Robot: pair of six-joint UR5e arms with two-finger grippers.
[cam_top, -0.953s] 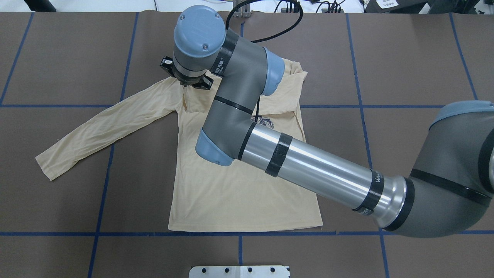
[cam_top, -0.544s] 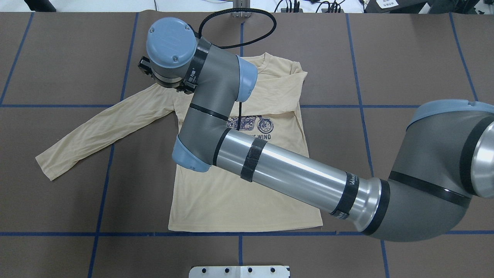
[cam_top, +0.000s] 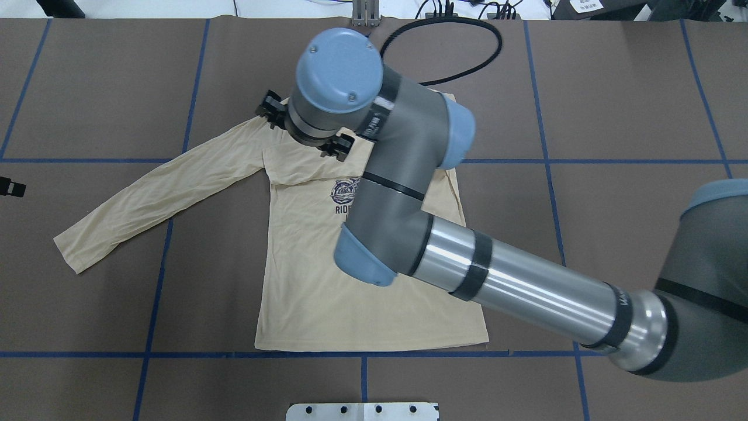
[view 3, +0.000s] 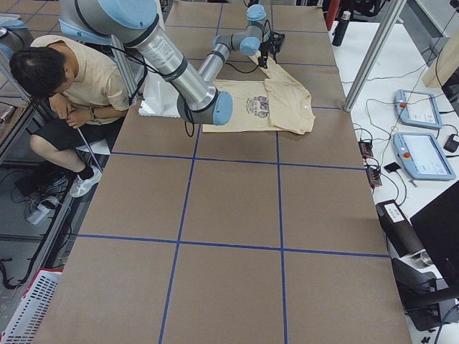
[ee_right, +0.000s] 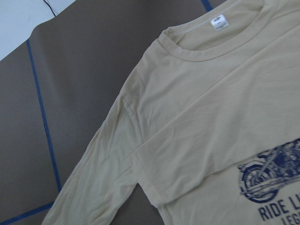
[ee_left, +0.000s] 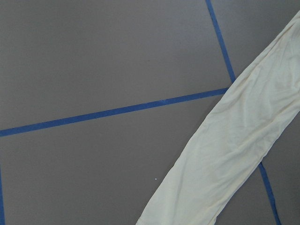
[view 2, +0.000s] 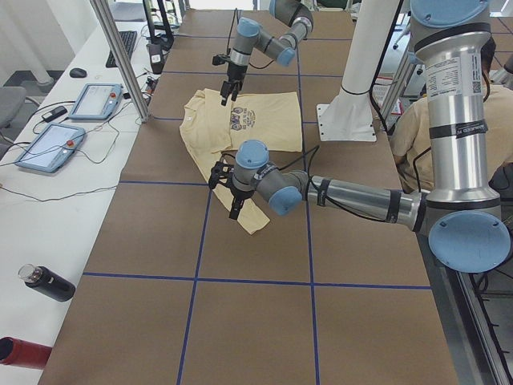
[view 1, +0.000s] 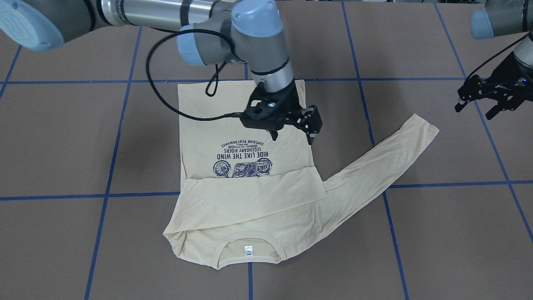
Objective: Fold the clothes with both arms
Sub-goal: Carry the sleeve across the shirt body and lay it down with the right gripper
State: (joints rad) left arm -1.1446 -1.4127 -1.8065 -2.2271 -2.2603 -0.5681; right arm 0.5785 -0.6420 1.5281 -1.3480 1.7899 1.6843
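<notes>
The cream-yellow T-shirt [cam_top: 327,304] lies flat, print up, on the brown table. One sleeve is folded across the chest [view 1: 250,196]. The other sleeve [cam_top: 152,193] stretches out toward my left side and also shows in the left wrist view [ee_left: 234,154]. The collar tag [view 1: 248,251] faces up. My right gripper [view 1: 292,134] hangs open and empty well above the shirt, beside the navy print [view 1: 245,160] and near the outstretched sleeve's shoulder [cam_top: 305,128]. My left gripper [view 1: 474,109] is open and empty above bare table beyond the sleeve's cuff; only its tip shows in the overhead view [cam_top: 9,188].
Blue tape lines [cam_top: 158,257] grid the table. A white base plate [cam_top: 362,411] sits at the near edge. Teach pendants [view 2: 96,100] and a bottle [view 2: 48,285] lie on a side table. A person [view 3: 64,79] sits beside the robot base.
My right gripper swung out past the shirt's shoulder, then came back over the chest. The shirt's folded corner by the outstretched sleeve now lies flat. The left gripper's tip has come into view at the overhead view's left edge.
</notes>
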